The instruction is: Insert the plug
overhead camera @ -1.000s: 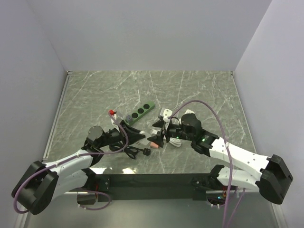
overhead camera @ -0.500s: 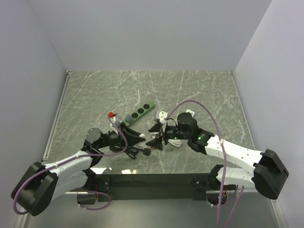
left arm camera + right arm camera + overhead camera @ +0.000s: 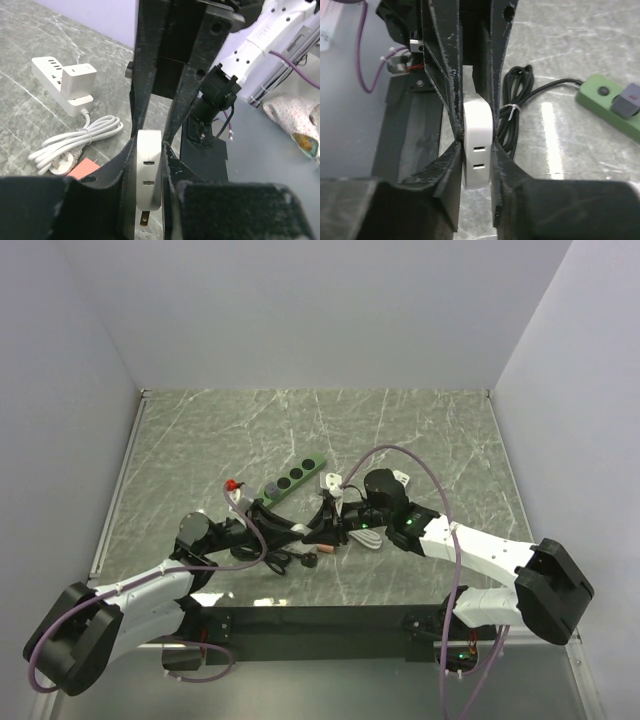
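The left end effector (image 3: pixel 149 146) is clenched on the white plug (image 3: pixel 149 185), and the right end effector (image 3: pixel 476 150) pinches the same plug from the opposite side, though which one bears its weight is hard to tell. The plug sits between them over the near middle of the tabletop (image 3: pixel 420 430), one metal prong showing at its lower end. A green power strip (image 3: pixel 293 478) lies just beyond, its coiled black cord (image 3: pixel 515 107) nearby.

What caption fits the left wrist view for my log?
Left pincer gripping a white adapter, a white power strip and coiled white cable on the marble table behind.
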